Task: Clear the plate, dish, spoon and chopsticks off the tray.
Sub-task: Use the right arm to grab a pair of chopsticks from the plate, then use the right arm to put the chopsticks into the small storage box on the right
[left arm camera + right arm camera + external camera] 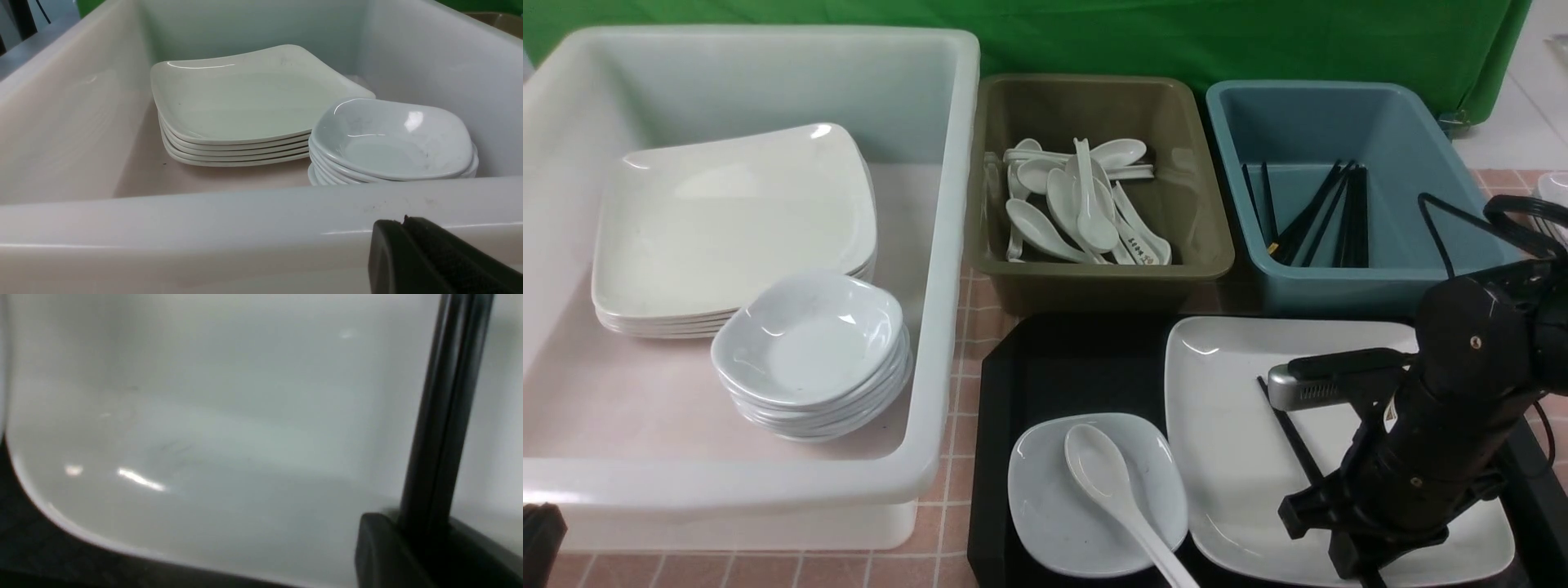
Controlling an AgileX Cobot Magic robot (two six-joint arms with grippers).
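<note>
Gripping chopsticks (pixel 1291 438) on plate (pixel 1229 465), right end effector (pixel 423 535); left end effector (pixel 404 228) closed; pink-tiled tabletop (pixel 952 457), green backdrop (pixel 1176 33).

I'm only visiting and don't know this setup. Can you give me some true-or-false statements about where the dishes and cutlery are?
1. The spoon lies in the dish. True.
2. The chopsticks lie in the dish. False: the chopsticks lie on the plate.
3. The olive tub holds white spoons. True.
4. The blue tub is empty. False: the blue tub holds black sticks.
5. The plate sits on the tray. True.
</note>
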